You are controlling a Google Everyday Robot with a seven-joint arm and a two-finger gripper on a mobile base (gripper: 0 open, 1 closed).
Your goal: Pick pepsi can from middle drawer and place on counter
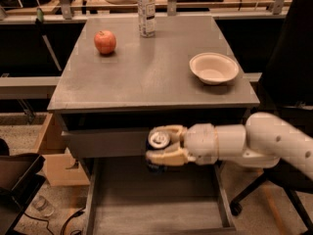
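My gripper (157, 145) is shut on the pepsi can (158, 141), a dark blue can with a silver top, and holds it in the air in front of the upper drawer front, above the open middle drawer (156, 204). The drawer floor below shows bare and grey. The counter (151, 72) lies just above and behind the can. My white arm (254, 141) reaches in from the right.
On the counter stand a red apple (105, 41) at the back left, a clear plastic bottle (146, 11) at the back middle and a white bowl (214, 67) at the right. A cardboard box (51, 155) sits on the floor at the left.
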